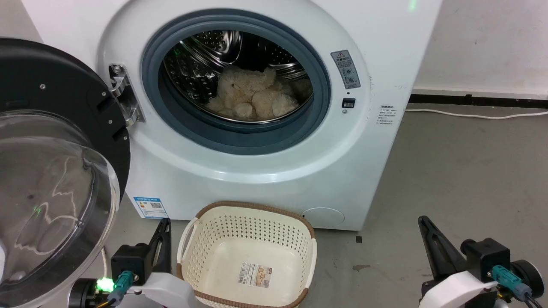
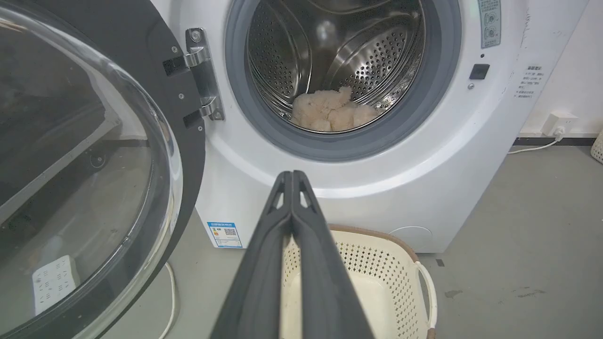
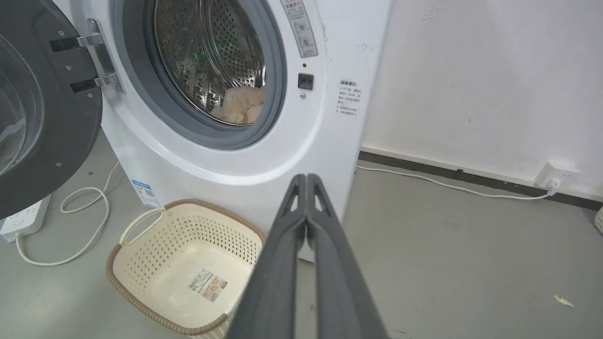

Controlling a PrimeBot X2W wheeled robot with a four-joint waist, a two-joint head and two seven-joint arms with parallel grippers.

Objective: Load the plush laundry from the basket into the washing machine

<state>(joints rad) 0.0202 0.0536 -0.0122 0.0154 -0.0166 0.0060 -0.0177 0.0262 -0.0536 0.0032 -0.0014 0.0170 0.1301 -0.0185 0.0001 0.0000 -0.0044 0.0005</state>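
Observation:
The cream plush laundry [image 1: 252,96] lies inside the steel drum of the white washing machine [image 1: 265,171], whose black-framed bubble door [image 1: 51,179] hangs open to the left. The plush laundry [image 2: 332,110] and the plush laundry [image 3: 242,103] also show from the wrists. On the floor before the washer stands the perforated basket [image 1: 246,214], nothing in it but its paper label. My left gripper [image 1: 165,224] is low at the basket's left side, shut with nothing held. My right gripper [image 1: 424,222] is low to the right over bare floor, shut too. In the wrist views, the left gripper [image 2: 292,175] and right gripper [image 3: 306,178] have fingertips pressed together.
A white power strip [image 3: 21,219] with a looped cable lies on the floor under the open door. A white wall [image 3: 471,80] with a socket [image 3: 553,176] and a cable along the skirting stands right of the washer. Grey floor [image 1: 462,171] spreads to the right.

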